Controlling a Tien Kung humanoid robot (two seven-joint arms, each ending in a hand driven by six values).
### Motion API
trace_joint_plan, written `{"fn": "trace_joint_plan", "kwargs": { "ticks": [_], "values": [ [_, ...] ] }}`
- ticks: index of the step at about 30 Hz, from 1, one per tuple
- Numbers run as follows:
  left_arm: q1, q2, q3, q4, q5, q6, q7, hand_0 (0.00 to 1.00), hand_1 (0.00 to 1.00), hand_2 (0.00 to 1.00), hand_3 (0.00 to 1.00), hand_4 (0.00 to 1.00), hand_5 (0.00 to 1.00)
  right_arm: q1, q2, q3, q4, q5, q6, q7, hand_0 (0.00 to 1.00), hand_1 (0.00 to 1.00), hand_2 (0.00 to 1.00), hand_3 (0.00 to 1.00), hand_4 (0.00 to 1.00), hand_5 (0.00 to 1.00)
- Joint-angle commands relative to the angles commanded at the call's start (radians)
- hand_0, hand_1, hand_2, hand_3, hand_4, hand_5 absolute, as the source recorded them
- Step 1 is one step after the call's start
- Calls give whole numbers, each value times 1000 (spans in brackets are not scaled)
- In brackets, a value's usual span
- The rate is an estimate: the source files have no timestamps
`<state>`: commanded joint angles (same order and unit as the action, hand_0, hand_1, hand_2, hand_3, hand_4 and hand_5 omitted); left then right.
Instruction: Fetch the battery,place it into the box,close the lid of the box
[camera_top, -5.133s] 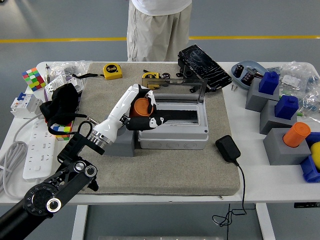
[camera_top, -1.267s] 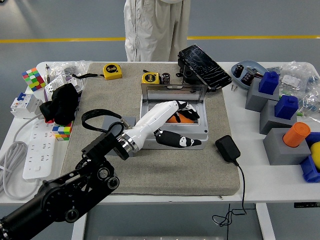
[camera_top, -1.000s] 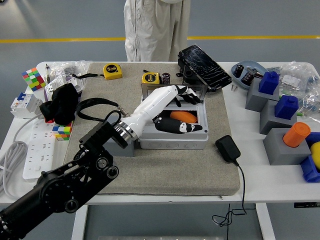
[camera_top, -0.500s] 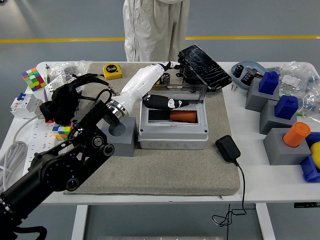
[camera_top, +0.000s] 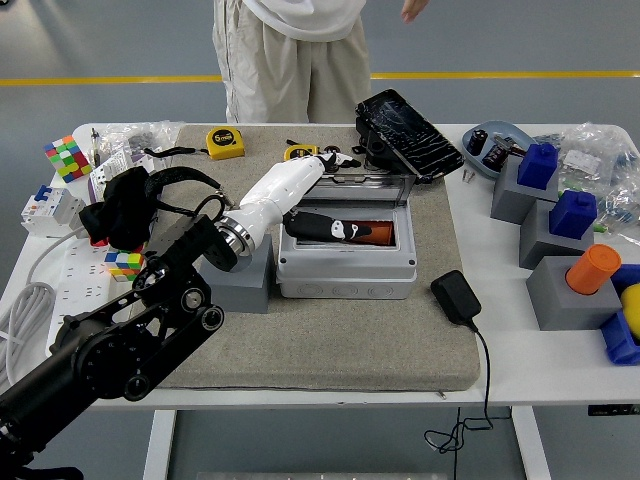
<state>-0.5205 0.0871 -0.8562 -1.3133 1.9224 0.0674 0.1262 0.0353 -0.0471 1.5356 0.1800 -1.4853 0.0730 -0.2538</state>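
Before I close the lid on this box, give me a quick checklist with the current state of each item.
1. Battery inside the box: ok, orange and lying flat.
2. Left hand at the lid: ok, fingers reach its top edge.
3. Lid shut: not ok, it stands upright.
4. Box opening clear: not ok, the hand's black thumb lies across it.
5. Firm contact with the lid: cannot tell.
6. Charger clear of the box: ok, it lies apart to the right.
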Motion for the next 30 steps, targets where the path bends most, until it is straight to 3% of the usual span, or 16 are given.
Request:
{"fn": "trace_joint_plan", "kwargs": {
  "ticks": [1, 13, 19, 25, 30],
  "values": [
    [4, 4, 2, -14, -2, -6, 11, 722, 760, 754, 792, 998, 533, 0, 0, -2, 0, 1, 0, 0, 643, 666, 675, 609, 995, 601],
    [53, 37, 41, -153, -26, -79, 131, 673, 723, 737, 771, 998, 543, -3, 0, 2, 0, -3, 0, 0, 642, 666, 675, 610, 995, 601],
    [66, 47, 56, -181, -49, -108, 169, 650, 712, 731, 768, 998, 549, -5, 1, 2, 0, -4, 0, 0, 643, 667, 675, 609, 995, 601],
    [76, 50, 51, -197, -61, -112, 170, 638, 707, 733, 772, 998, 560, -4, 1, -2, 0, -3, 0, 1, 643, 666, 675, 609, 995, 601],
    [94, 47, 12, -203, -61, -72, 108, 638, 707, 733, 772, 998, 560, -5, 3, 4, 0, -7, 0, -1, 643, 666, 675, 609, 995, 601]
  ]
}}
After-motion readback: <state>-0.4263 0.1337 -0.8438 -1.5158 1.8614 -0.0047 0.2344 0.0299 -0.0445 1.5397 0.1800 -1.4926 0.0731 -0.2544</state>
